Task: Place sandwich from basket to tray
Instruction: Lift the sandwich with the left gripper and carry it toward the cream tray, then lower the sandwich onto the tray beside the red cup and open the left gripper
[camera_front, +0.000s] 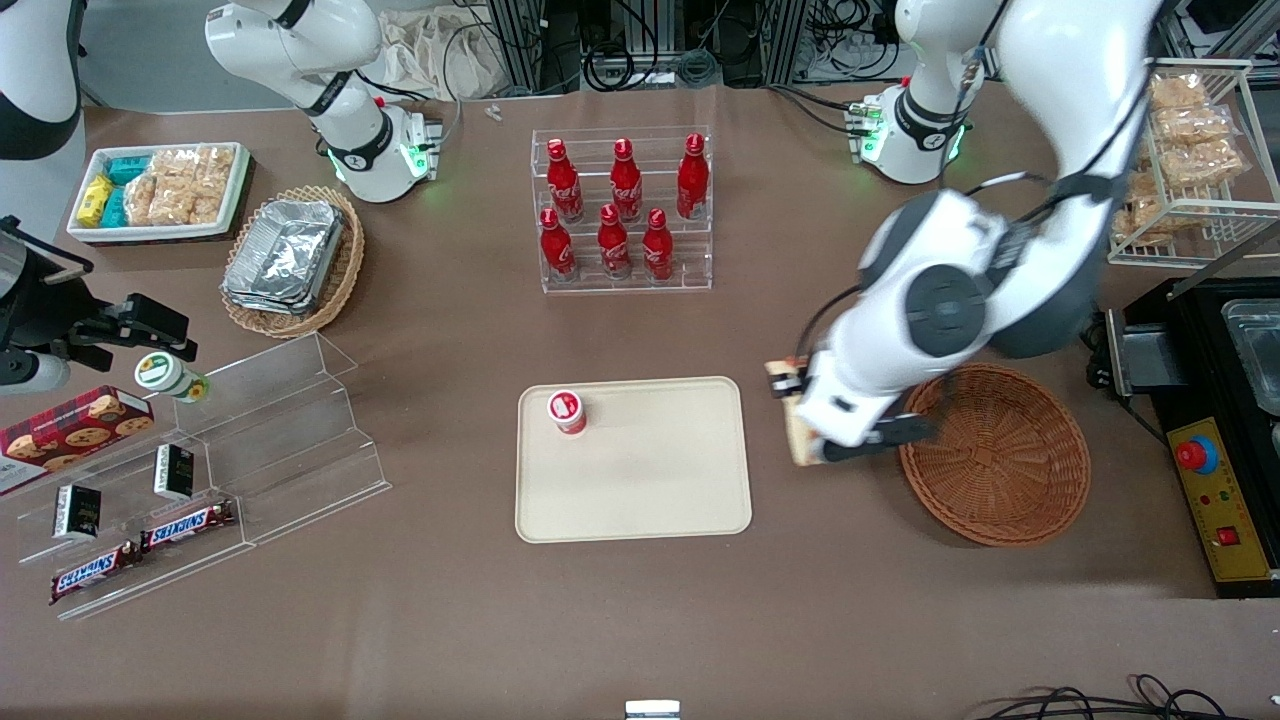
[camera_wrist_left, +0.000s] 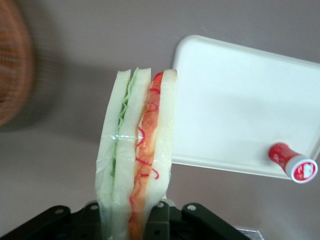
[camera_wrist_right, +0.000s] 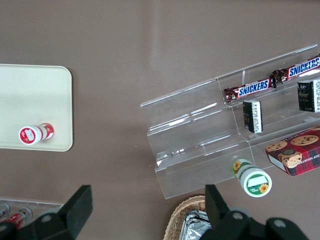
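The left arm's gripper (camera_front: 812, 440) hangs above the bare desk (camera_front: 450, 620), between the basket (camera_front: 1000, 455) and the tray (camera_front: 632, 460), and it is clamped on the sandwich (camera_front: 797, 425). In the wrist view the wedge stands out from between the jaws, held by its wide end with the narrow end pointing away toward the tray's near corner (the fingers themselves are mostly hidden under the bread). The sandwich is clear of the basket and not yet over the tray — it is carried in the air, touching nothing but the gripper.

As for how it will handle, I judge it light and soft: pale bread slices with green and red-orange filling along the cut edge, all wrapped in a thin clear film that catches the light. That film is likely slippery, and the bread will squash or the layers shear apart if squeezed hard, so a gentle grip across the flat faces — as now — seems the sound choice. Holding at one end leaves the rest free to droop or swing, so a slow carry would suit it.

Outward again: the basket looks empty, and a small red-and-white bottle (camera_front: 566, 411) stands on the tray near one corner, well apart from the sandwich, leaving most of the tray open for setting down.
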